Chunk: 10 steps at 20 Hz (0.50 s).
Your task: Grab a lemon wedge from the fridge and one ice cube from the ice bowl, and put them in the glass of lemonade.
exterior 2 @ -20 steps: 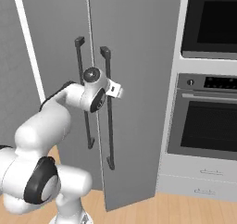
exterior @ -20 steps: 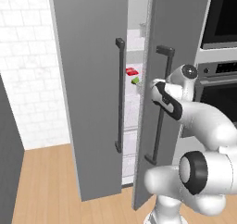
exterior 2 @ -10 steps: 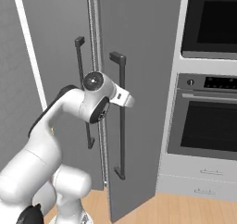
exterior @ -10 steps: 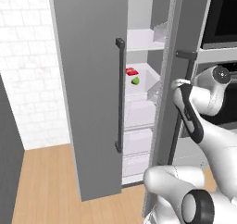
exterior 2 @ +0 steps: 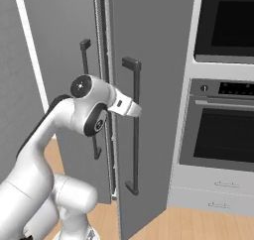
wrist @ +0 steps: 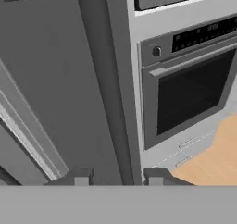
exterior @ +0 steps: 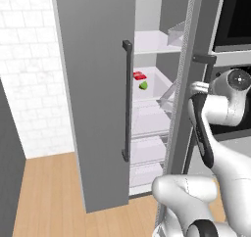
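Observation:
The fridge [exterior: 93,84] stands with only the right grey door swung out, white shelves showing inside. On a middle shelf lies the small yellow-green lemon wedge [exterior: 143,85], just beside a small red item [exterior: 139,75]. My gripper [exterior 2: 135,110] sits at the right door's dark bar handle [exterior 2: 134,135], about a third of the way down. In the hand view my gripper [wrist: 118,177] is open, its tips apart with nothing between them, facing the grey door edge [wrist: 111,93]. The ice bowl and the glass of lemonade are out of view.
A built-in oven stack [exterior 2: 223,130] stands right beside the fridge, with drawers [exterior 2: 218,194] below it. A white brick wall [exterior: 29,74] lies left of the closed left door. Wooden floor [exterior: 49,192] spreads in front.
The right fridge door has swung further open, showing more of the shelves. My fingers, shut at the handle earlier, have parted. My arm has moved right with the door.

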Tool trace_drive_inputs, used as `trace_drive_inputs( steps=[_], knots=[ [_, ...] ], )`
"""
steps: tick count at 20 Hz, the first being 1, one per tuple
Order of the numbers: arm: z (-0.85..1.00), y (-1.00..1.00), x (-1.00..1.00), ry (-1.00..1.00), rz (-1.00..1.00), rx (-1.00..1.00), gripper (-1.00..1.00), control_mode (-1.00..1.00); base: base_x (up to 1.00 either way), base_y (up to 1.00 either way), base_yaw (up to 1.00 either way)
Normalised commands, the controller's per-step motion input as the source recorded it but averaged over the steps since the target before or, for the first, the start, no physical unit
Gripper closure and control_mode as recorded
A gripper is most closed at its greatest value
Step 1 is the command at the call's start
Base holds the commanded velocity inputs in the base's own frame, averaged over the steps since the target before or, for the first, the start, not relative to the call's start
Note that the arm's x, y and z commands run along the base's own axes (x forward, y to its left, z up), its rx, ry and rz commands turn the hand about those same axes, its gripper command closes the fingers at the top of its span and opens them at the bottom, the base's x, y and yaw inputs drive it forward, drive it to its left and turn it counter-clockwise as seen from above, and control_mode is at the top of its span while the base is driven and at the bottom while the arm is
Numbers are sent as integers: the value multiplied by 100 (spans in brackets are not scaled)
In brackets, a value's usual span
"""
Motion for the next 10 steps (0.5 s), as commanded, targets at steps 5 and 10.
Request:
trace_drive_inputs(
  steps=[5, 10],
  knots=[
    [98, 24, -92, -8, 3, -11, -100, -100, 0, 0, 0],
    [35, 91, 0, 9, 26, -19, -100, -100, 0, 0, 0]
  ],
)
